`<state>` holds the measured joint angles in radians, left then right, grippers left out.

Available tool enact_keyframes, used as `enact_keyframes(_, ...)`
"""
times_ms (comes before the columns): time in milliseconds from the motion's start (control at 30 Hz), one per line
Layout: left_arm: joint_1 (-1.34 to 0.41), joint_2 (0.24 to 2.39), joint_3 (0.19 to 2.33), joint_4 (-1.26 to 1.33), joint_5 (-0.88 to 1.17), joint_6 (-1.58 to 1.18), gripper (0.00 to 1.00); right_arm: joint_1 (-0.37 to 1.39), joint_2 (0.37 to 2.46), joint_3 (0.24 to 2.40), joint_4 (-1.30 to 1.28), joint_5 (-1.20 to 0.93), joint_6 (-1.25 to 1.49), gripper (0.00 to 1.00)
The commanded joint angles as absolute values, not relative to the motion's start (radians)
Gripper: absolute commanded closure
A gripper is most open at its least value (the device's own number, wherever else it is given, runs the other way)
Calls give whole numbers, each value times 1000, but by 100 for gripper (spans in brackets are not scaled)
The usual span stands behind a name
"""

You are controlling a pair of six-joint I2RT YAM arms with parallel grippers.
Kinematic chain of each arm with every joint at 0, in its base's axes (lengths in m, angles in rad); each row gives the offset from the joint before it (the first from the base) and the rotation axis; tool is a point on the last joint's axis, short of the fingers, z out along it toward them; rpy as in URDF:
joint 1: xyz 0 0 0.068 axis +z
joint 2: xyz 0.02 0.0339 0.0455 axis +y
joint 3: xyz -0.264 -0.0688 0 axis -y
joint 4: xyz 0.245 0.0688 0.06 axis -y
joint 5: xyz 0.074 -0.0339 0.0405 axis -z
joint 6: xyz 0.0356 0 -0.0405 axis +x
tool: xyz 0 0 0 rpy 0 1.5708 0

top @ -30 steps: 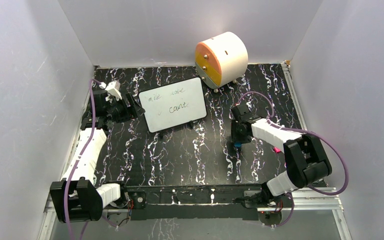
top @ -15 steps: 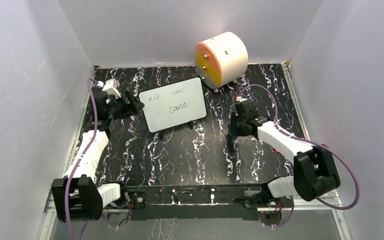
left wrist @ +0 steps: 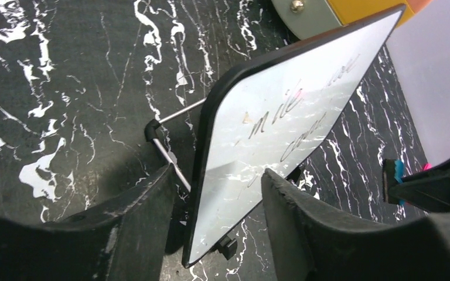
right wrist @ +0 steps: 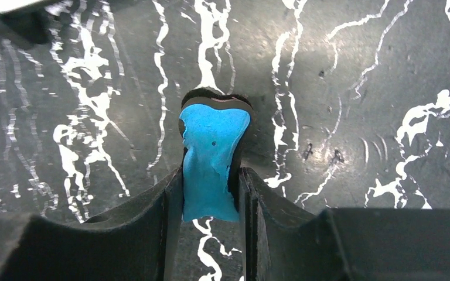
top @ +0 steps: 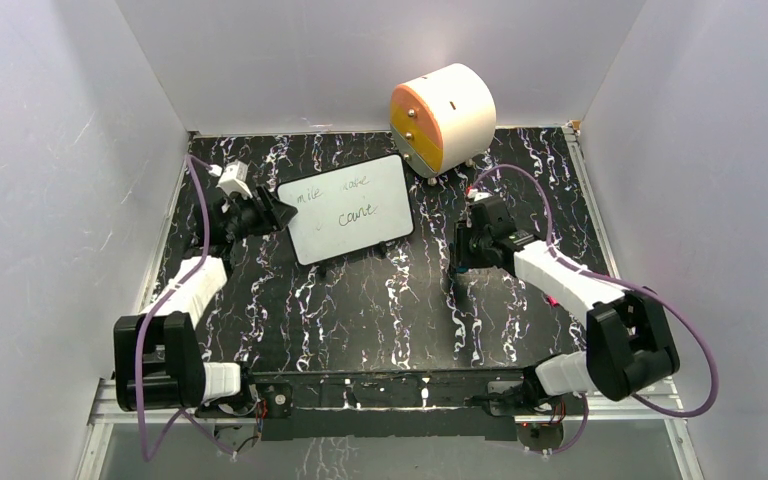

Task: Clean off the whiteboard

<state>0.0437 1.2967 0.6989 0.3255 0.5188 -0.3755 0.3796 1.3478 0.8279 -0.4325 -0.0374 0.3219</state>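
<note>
The whiteboard (top: pixel 345 207) stands tilted on small black feet at the back middle, with faint dark handwriting on it. It also shows in the left wrist view (left wrist: pixel 281 117). My left gripper (top: pixel 278 212) is open at the board's left edge. In the left wrist view (left wrist: pixel 217 172) its jaws stand on either side of that edge, with gaps showing. My right gripper (top: pixel 457 268) is to the right of the board, apart from it, low over the table. It is shut on a blue eraser (right wrist: pixel 214 146) with a black backing.
A round cream-and-orange drawer unit (top: pixel 442 117) stands at the back right, just behind the board's right corner. The black marbled table (top: pixel 360 310) is walled by white panels on the left, back and right.
My left gripper has moved right and forward, so its jaws now straddle the board's left edge. My right gripper has moved up and left towards the board, with the eraser in it.
</note>
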Motion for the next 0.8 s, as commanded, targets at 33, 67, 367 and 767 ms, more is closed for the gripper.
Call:
enact_keyframes(33,42,1254,635,502,568,-371,53,390,1407,836,-445,59,359,64)
enact_keyframes(67,42,1253,615,544,556,-377,54,391,1413,832,-439,61,366,63)
enact_keyframes(367,42,1345,505,857,598,-416,63,401,1479,858,-452,109,382,49)
enact_keyframes(767,59,1341,445,972,634,-396,67,406,1538,911,-455,129,352,53)
